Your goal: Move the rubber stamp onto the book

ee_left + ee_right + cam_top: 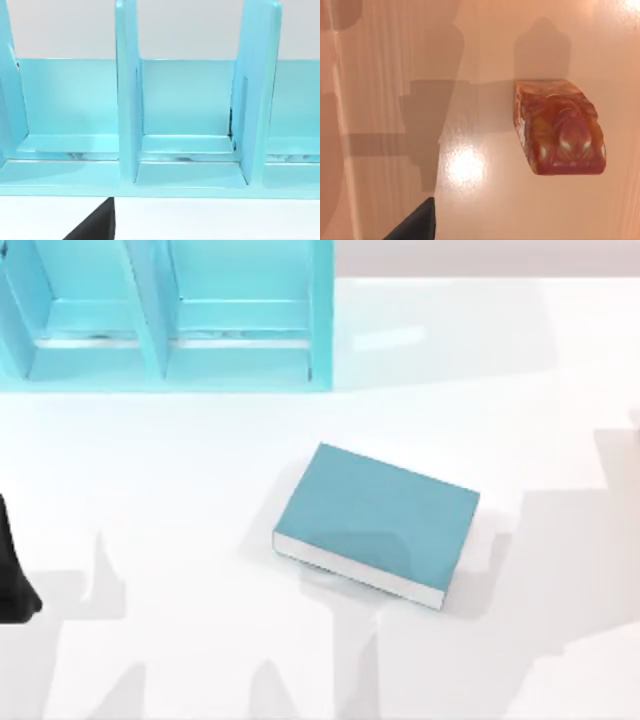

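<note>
The white tabletop [150,490] carries a light-blue shelf unit [165,315] at eleven o'clock. The teal book [375,520] lies flat near the centre. The rubber stamp [557,127] stands on the surface under the right wrist camera. Whether either pincer is wide or narrow, I cannot tell.

left arm [14,575]: matte black, smooth, angular outline | no markings visible
</note>
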